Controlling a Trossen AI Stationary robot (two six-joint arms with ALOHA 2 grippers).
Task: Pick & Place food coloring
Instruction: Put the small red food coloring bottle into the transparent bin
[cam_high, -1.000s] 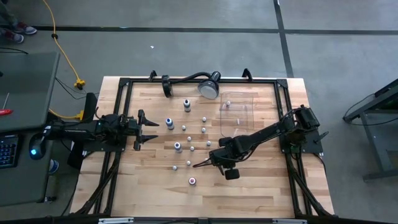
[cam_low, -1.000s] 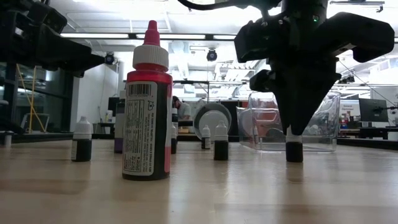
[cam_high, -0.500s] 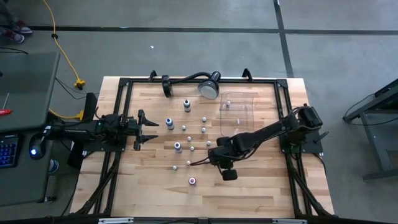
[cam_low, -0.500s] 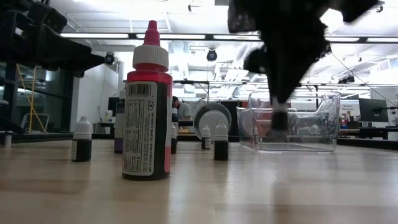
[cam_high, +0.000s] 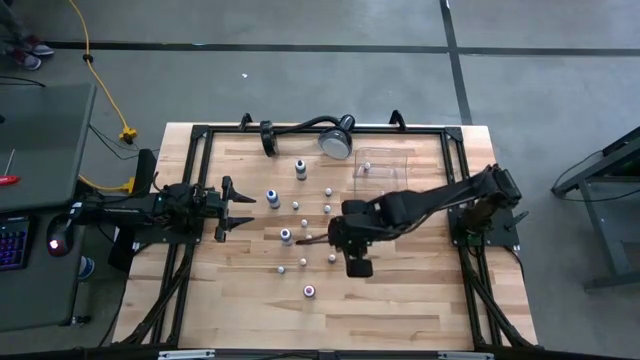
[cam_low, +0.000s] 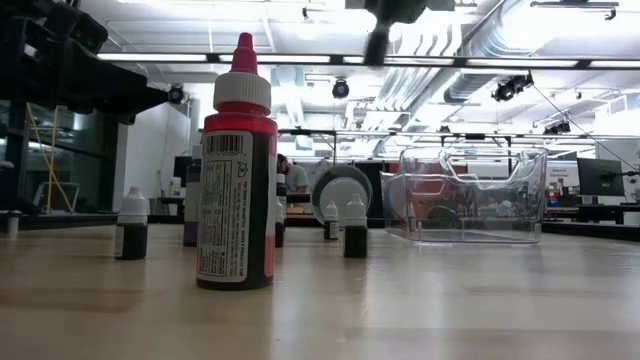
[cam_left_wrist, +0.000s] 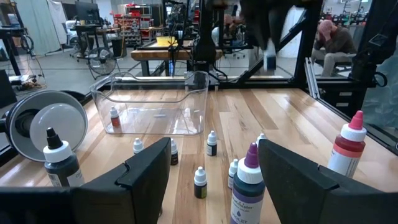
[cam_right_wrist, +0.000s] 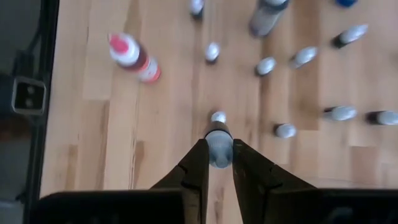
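Across the middle of the high view sits the wooden table, with the right arm stretched from the right edge toward frame center. Right gripper has its jaws clamped on a small bottle with a white cap and dark body, held off the table; in the low view it hangs at the top center, well above the wood. Left gripper waits at center left of the high view, jaws apart, nothing between them.

Step in hand looks like carrying the bottle to the clear tray, upper right of center in the high view. To do it well: keep the bottle high enough to clear the tray wall, swing over the standing bottles rather than through them, stop above the tray's open inside, lower before letting go so it doesn't bounce out.

Rest of the food coloring stands scattered at frame center in the high view, between the two grippers. Biggest is a red bottle with a white collar and pink tip, left of center in the low view; a purple-capped bottle shows at bottom center of the left wrist view. Smaller ones are thumb-like, white caps, dark or pale bodies. One small red bottle already stands inside the tray.
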